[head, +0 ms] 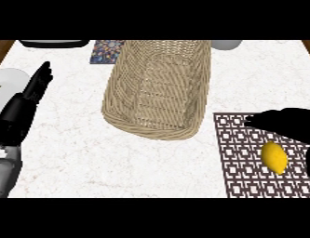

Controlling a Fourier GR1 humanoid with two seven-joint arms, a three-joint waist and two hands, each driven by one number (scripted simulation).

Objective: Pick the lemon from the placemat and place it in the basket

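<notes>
Logging lemon (275,157): on the patterned placemat (243,176), long axis running near-to-far, lying just beneath my right robot hand (301,124), which hovers spread open and empty, thumb to the lemon's right. Left robot hand (16,116) rests open, well apart. Wicker basket (156,134) lies to the placemat's far left.

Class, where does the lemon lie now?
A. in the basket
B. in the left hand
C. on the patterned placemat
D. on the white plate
C: the lemon lies on the placemat, to the right of the basket.
</notes>
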